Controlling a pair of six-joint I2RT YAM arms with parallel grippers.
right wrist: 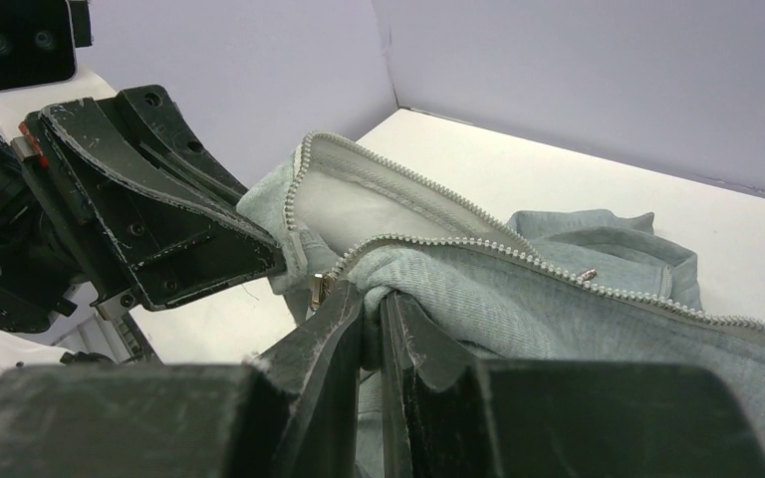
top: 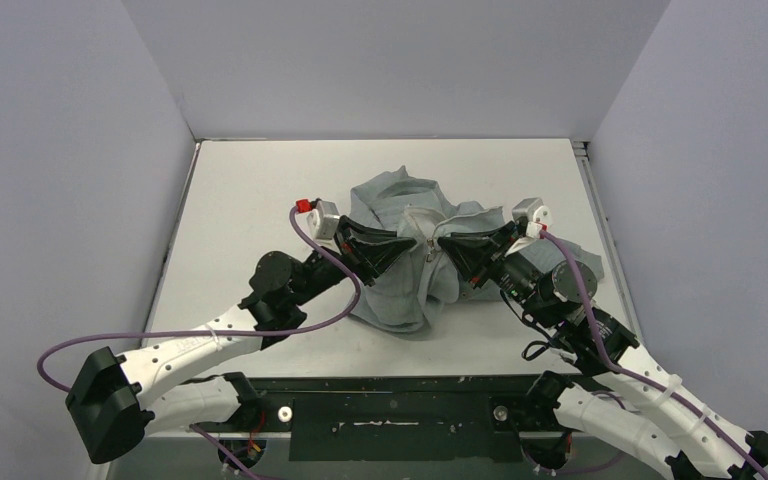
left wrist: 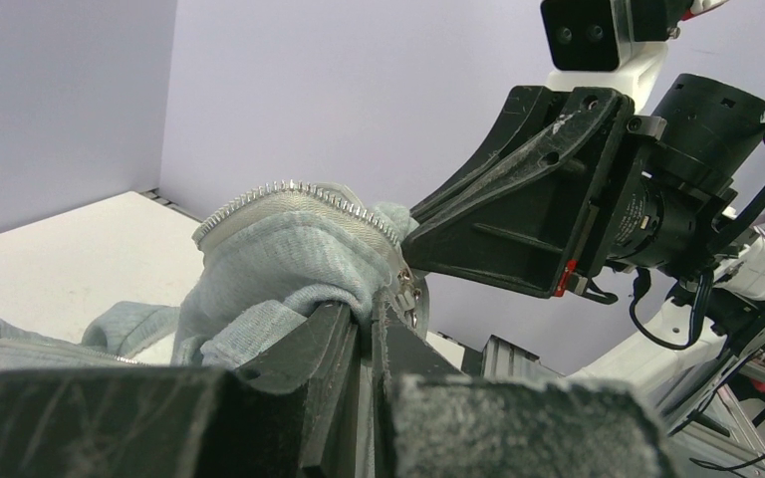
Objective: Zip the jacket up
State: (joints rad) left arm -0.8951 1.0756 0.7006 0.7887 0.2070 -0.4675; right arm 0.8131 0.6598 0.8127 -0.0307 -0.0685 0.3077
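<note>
White tabletop [top: 250, 190], boxed in by plain lilac-grey walls. At the near edge both white arms reach inward & meet mid-table. Left gripper [top: 412, 242]: black jaws pinched tight on a fold of the light heather-grey sweatshirt-fabric jacket [top: 392, 300], right by the pale zipper teeth [left wrist: 289, 189]. Right gripper [top: 450, 244]: jaws likewise clamped on the opposite front edge, only the fabric's thickness btw them. Tips nearly face each other w/ a small metal zip fitting [right wrist: 317, 290] in the gap, prob so the two zip halves are raised off the table, kept taut & lined up for joining. Can't tell if the fitting is the slider or the end pin. Teeth rows part beyond the grip, so the zip looks open, closing not yet begun. Rest of jacket slumps crumpled around the grippers, its bulk running on toward the far wall.
</note>
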